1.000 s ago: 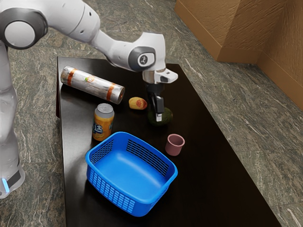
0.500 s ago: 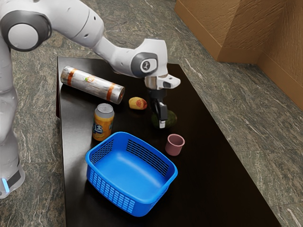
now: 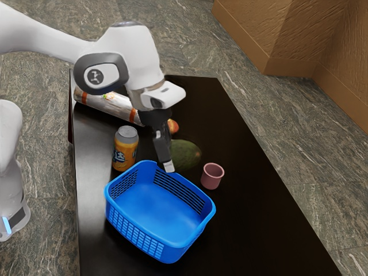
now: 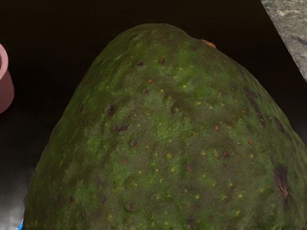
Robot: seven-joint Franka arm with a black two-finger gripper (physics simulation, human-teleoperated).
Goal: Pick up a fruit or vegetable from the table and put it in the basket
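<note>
In the exterior view my gripper (image 3: 168,165) is shut on a dark green avocado (image 3: 187,154), held up beside the basket's far rim. The nearer finger covers part of the avocado's side; the far finger is hidden. The avocado (image 4: 168,129) looms large and speckled under my hand in the wrist view. Standing on the table, the blue basket (image 3: 135,234) has a bare floor inside. A red-and-yellow fruit (image 3: 174,126) lies behind the gripper, mostly covered by it.
An orange can (image 3: 125,150) stands just beyond the basket's left corner in the exterior view. The pink cup (image 3: 212,177) is close to the basket's right side. Behind my hand lies a silver-and-orange cylinder (image 3: 109,104). The black table (image 3: 259,230) carries everything.
My hand has moved toward the exterior view's left and closer to the basket, carrying the avocado, which now looks larger and raised. The other objects have stayed put.
</note>
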